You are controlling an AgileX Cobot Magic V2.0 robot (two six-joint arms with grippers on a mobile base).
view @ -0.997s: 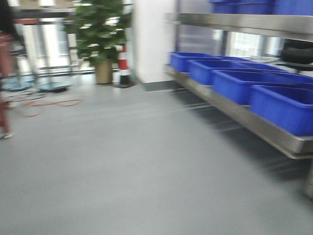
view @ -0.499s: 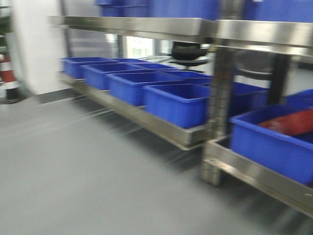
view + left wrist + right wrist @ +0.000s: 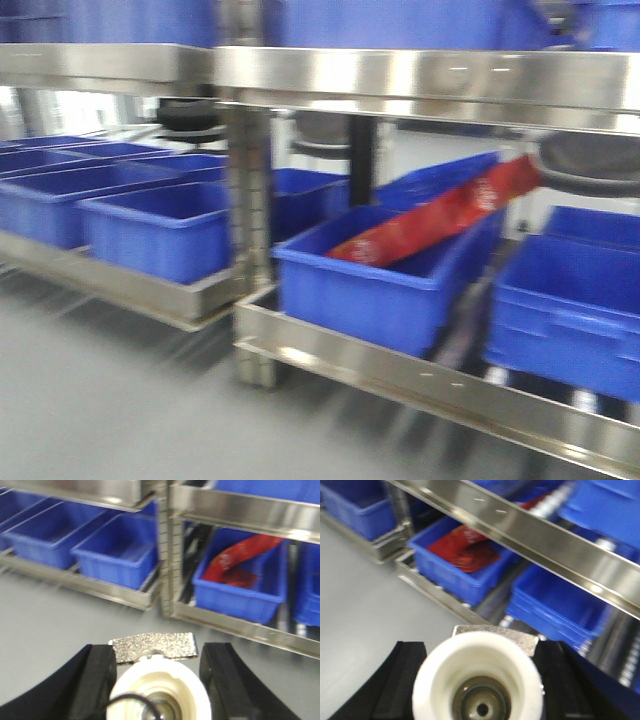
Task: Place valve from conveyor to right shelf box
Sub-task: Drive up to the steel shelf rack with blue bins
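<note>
The left gripper [image 3: 159, 650] and right gripper [image 3: 482, 645] each clamp a valve [image 3: 157, 692] [image 3: 477, 680] end-on, whitish base toward camera; one blue box [image 3: 370, 295] holds a red packet [image 3: 430, 225].

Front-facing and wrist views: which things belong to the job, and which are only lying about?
Job: valve in left gripper; valve in right gripper; blue shelf boxes; steel shelf.
Lying about: red packet; dark round objects behind the shelf.
</note>
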